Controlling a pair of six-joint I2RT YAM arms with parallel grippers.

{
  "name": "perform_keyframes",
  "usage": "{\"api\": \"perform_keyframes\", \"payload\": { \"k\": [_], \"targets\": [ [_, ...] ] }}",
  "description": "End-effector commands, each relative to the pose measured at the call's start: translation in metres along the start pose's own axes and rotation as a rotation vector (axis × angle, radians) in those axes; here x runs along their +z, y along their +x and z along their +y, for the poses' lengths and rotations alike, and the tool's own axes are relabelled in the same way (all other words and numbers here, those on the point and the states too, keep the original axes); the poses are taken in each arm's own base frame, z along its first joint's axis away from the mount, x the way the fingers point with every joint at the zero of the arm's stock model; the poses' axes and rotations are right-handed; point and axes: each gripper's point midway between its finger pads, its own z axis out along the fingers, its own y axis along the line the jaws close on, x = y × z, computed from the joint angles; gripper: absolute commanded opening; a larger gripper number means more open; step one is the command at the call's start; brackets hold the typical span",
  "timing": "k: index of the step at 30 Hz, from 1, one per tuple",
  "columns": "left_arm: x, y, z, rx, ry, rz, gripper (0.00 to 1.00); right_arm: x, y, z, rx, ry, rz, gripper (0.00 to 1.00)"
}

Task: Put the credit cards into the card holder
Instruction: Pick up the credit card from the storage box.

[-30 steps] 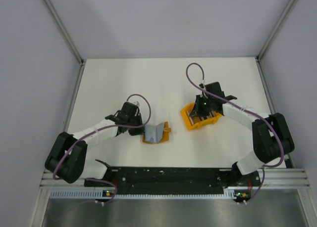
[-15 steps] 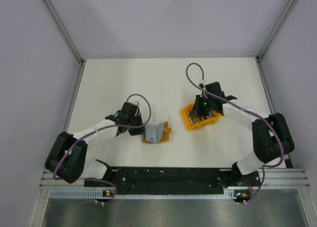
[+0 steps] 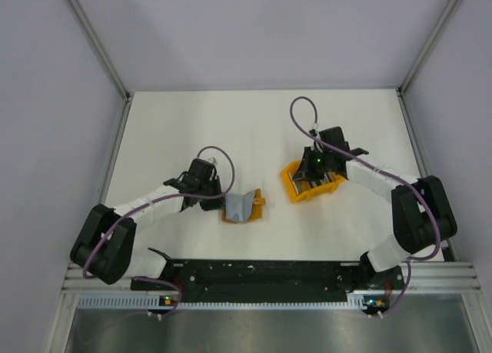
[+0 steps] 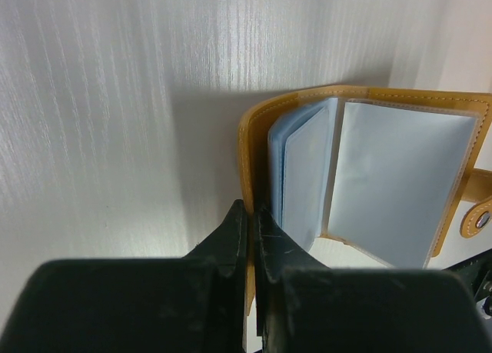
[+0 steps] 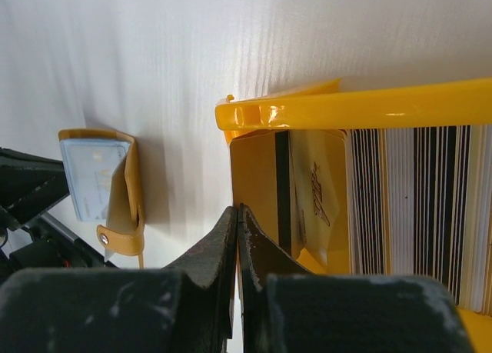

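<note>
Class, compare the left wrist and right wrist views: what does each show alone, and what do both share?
Only the left wrist view: the left gripper pinching the card holder by its cover edge, close up. Only the right wrist view: the orange bin, the striped row of credit cards in it, and the right gripper shut at the edge of a yellow card. Both: the open card holder with its clear sleeves and clasp tab, on the white table.
</note>
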Motion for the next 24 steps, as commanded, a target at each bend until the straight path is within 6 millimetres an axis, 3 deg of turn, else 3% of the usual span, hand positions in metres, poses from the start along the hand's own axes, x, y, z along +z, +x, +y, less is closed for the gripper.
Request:
{"api": "perform_keyframes", "payload": {
  "k": [1,24],
  "targets": [
    [0.001,-0.006,-0.006,0.020,0.026,-0.018,0.00,-0.010,-0.022,0.014,-0.012,-0.056,-0.071,0.00],
    [0.002,-0.005,-0.005,0.020,0.025,-0.013,0.00,-0.004,-0.018,-0.020,-0.017,0.086,-0.091,0.00]
  ]
}}
